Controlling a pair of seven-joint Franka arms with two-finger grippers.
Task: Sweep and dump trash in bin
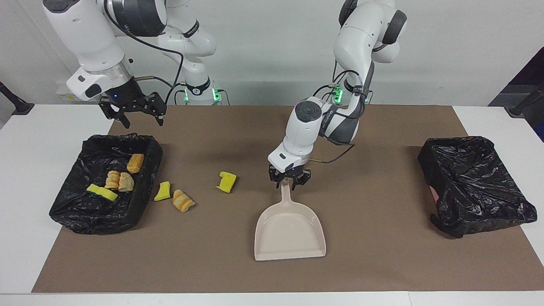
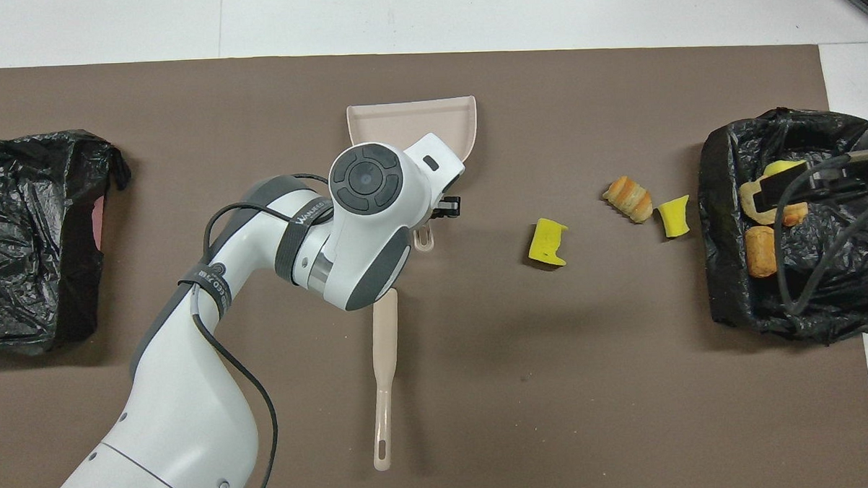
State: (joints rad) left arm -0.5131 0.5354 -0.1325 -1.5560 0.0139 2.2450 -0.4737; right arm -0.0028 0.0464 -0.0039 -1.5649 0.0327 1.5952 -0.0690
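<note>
The beige dustpan (image 1: 290, 231) (image 2: 408, 121) lies mid-table, handle toward the robots. My left gripper (image 1: 289, 178) is down on that handle, fingers closing around it. Loose trash lies on the mat toward the right arm's end: a yellow sponge piece (image 1: 226, 181) (image 2: 547, 243), a bread chunk (image 1: 183, 201) (image 2: 628, 198) and a second yellow piece (image 1: 162, 191) (image 2: 673, 217). Several more scraps (image 1: 120, 180) sit in the black-lined bin (image 1: 106, 219) (image 2: 723, 263). My right gripper (image 1: 135, 111) hangs open in the air over the bin.
A beige brush (image 2: 385, 368) lies on the brown mat (image 1: 382, 263), nearer the robots than the dustpan; the left arm hides it in the facing view. A second black-lined bin (image 1: 471, 182) (image 2: 29, 236) stands at the left arm's end.
</note>
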